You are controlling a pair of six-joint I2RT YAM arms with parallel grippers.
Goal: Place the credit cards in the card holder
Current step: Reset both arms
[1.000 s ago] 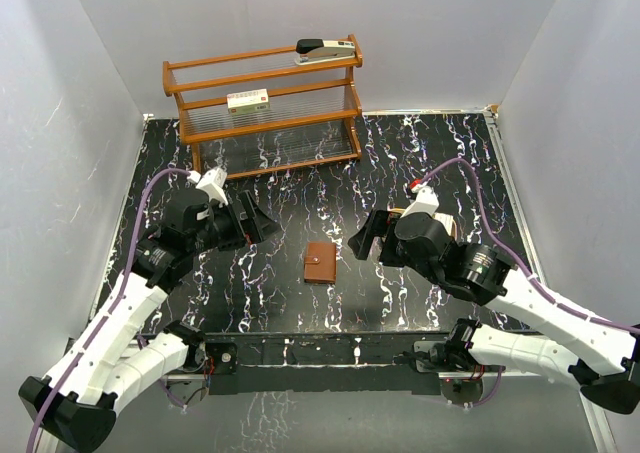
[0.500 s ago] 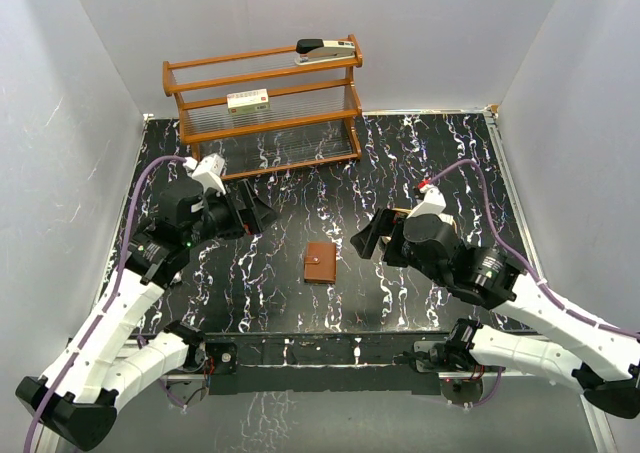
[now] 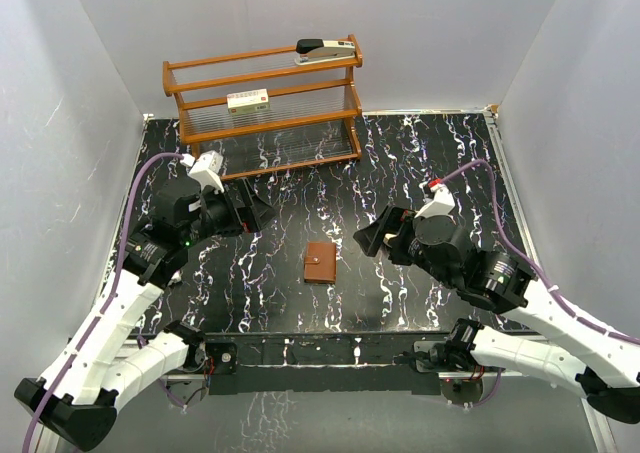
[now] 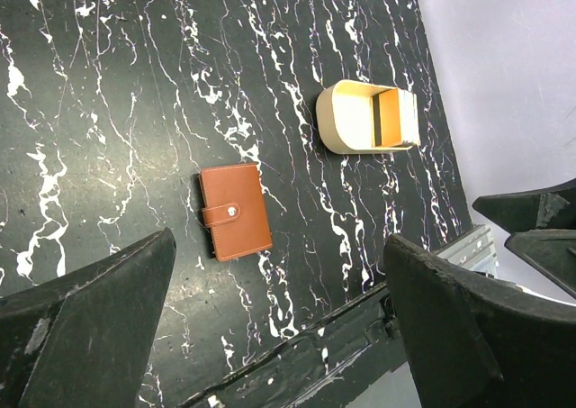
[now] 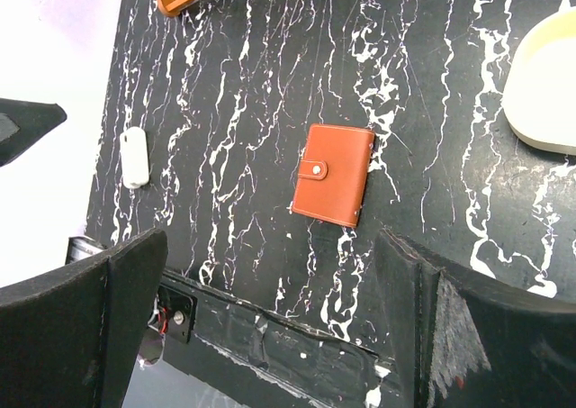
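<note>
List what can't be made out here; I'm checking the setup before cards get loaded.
Tray: contents shadowed in left wrist view, card count unclear; cut by right wrist's frame edge; under the right arm from above.
Card holder: snapped shut, inside hidden.
White object, right wrist view: too small to identify.

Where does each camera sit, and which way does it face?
Top external: above the near edge of the table, looking down at the card holder; left gripper and right gripper show, open.
Left wrist: above the left gripper, facing down at card holder and tray; own fingers show.
Right wrist: above the right gripper, facing down at card holder; own fingers show.
Shared: all three see the card holder.
</note>
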